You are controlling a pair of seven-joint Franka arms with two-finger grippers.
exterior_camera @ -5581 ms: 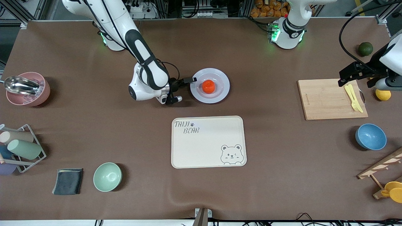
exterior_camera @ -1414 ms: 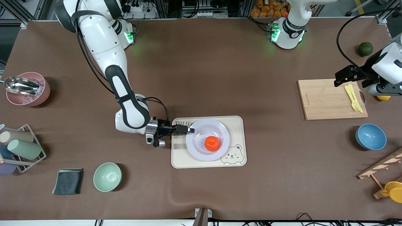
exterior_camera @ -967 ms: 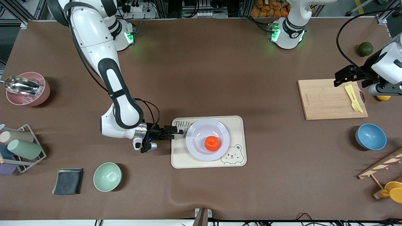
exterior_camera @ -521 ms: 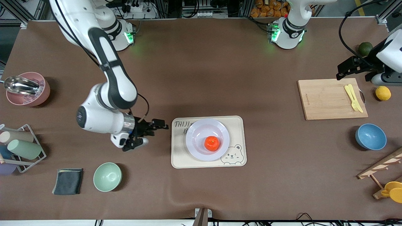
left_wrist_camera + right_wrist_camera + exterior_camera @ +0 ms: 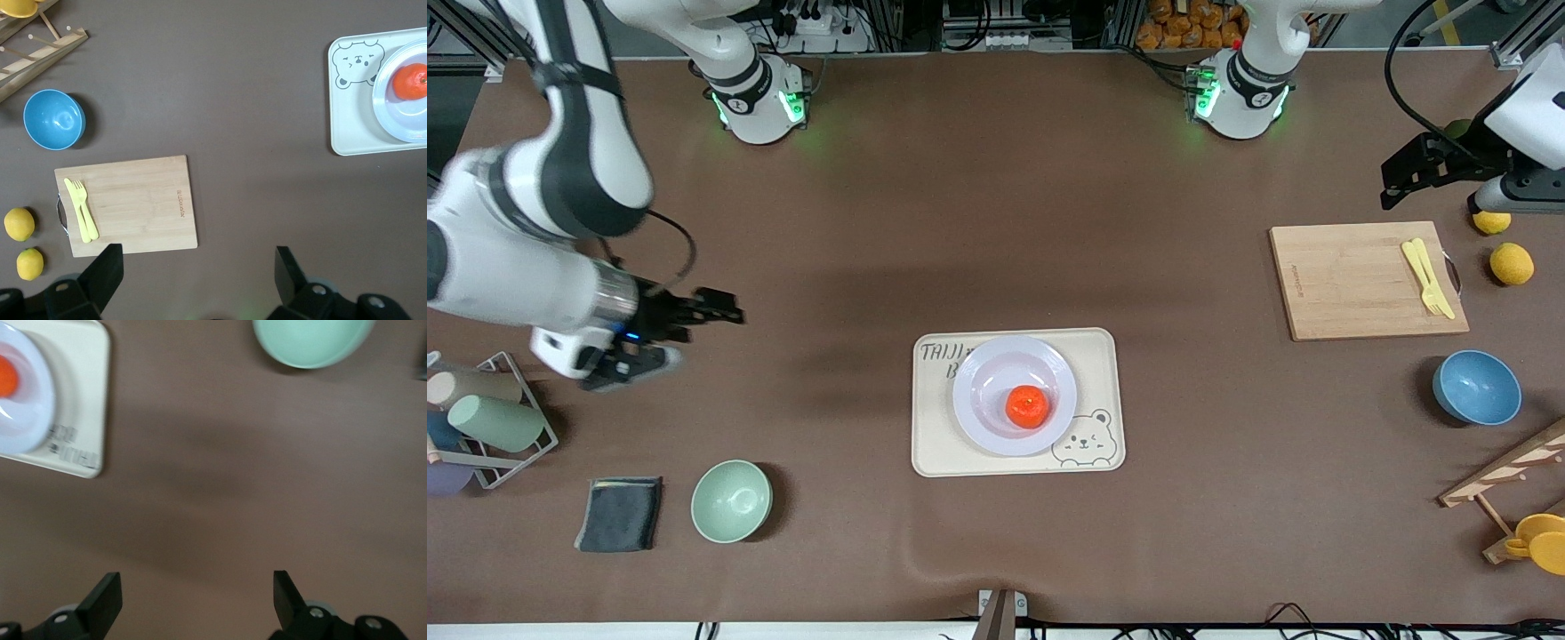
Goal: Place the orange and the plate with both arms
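Orange point(image 5: 1028, 406) sits in the plate point(image 5: 983, 400), slightly toward the near, left-arm side of the plate's centre. Plate rests on the cream bear tray point(image 5: 943, 449), mid tabletop point(image 5: 996, 204), covering part of the tray's lettering; bear drawing shows just beside the plate's rim.

Right gripper point(image 5: 716, 313) is up in the air over bare tabletop at the right arm's end, well apart from the tray, nothing in it. Jaws released, spread wide in the right wrist view, only brown tabletop between them. That view also catches the tray corner, plate edge and the pale green bowl point(image 5: 312, 340).

Left gripper point(image 5: 1400, 182) hangs over the tabletop at the left arm's end, just beside the wooden cutting board's point(image 5: 1352, 284) far edge. Jaws released and empty, wide gap in the left wrist view. Yellow fork point(image 5: 1427, 277) lies on the board. Two lemons point(image 5: 1512, 264) sit on the tabletop beside the board, blue bowl point(image 5: 1476, 388) nearer the camera than the board.

Neither arm touches orange or plate.
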